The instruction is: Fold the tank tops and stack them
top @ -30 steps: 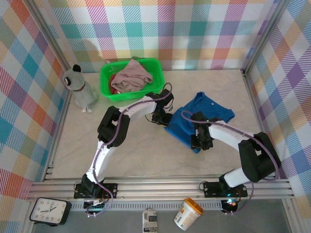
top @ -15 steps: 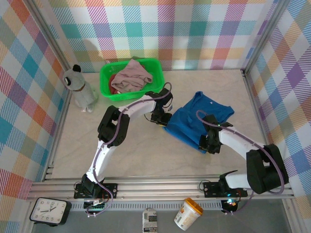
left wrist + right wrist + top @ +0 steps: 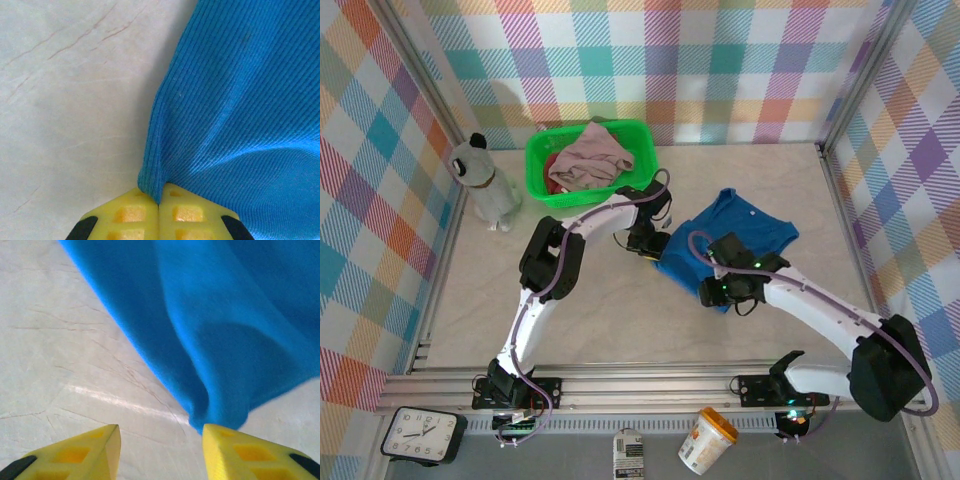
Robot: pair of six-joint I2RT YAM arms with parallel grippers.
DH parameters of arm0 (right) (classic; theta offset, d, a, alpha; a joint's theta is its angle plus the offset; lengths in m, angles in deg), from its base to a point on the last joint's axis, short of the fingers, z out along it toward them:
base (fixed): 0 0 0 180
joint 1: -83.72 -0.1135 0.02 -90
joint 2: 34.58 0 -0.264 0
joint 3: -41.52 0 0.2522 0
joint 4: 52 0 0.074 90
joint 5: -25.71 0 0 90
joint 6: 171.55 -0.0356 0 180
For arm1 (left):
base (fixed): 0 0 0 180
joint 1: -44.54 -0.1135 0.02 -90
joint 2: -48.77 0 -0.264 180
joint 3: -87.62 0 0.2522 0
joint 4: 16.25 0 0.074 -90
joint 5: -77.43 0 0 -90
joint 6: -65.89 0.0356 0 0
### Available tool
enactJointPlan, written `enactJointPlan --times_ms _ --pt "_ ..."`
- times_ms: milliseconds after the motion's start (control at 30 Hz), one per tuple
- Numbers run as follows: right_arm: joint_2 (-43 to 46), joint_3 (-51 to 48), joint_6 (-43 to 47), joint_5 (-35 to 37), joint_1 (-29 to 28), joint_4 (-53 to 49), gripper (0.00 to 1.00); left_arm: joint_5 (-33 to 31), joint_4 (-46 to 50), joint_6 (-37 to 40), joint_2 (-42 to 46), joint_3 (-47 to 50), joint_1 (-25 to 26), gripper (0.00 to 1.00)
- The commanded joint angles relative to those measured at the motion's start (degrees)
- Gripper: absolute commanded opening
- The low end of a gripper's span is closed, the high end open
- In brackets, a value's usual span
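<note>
blue tank top (image 3: pixel 740 228) spread on the table (image 3: pixel 600 305) between both pincers | left gripper (image 3: pixel 159 201) clamped shut on its edge, cloth fanned ahead-right of it | right gripper (image 3: pixel 160 434) held part open, nothing gripped, cloth corner just ahead of its right finger | mauve-pink tank top (image 3: pixel 590 155) and dark red tank top (image 3: pixel 551 163) heaped in green basket (image 3: pixel 536 180), beyond left gripper

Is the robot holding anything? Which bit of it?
The left gripper pinches the blue tank top by its edge. The right gripper is open, holding nothing.
</note>
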Motion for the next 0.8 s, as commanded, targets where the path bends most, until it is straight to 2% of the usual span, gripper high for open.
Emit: enactJointPlan --times_ms 0,233,433,567,667,767 --pt "-3.6 1.0 6.5 3.3 -2.4 1.7 0.49 -1.6 3.9 2.0 4.2 1.3 -2.0 0.0" --pt "-14.4 5.4 10.0 6.6 -7.2 1.7 0.51 0.1 5.0 3.8 5.5 3.2 -3.9 0.0" --pt "-21.2 8.3 12.1 13.5 -15.2 -0.3 0.51 0.1 4.7 3.5 6.0 3.9 -5.6 0.0" --pt "-24.1 9.0 12.5 17.6 -18.3 -1.2 0.51 0.5 4.8 3.4 5.8 3.7 -5.8 0.0" --pt "-26.7 10.3 12.4 18.7 -18.9 -2.4 0.45 0.4 5.1 3.6 5.7 3.9 -6.1 0.0" --pt "-28.6 12.1 11.9 19.7 -19.6 -4.7 0.29 -0.5 5.7 4.1 6.6 4.4 -6.5 0.0"
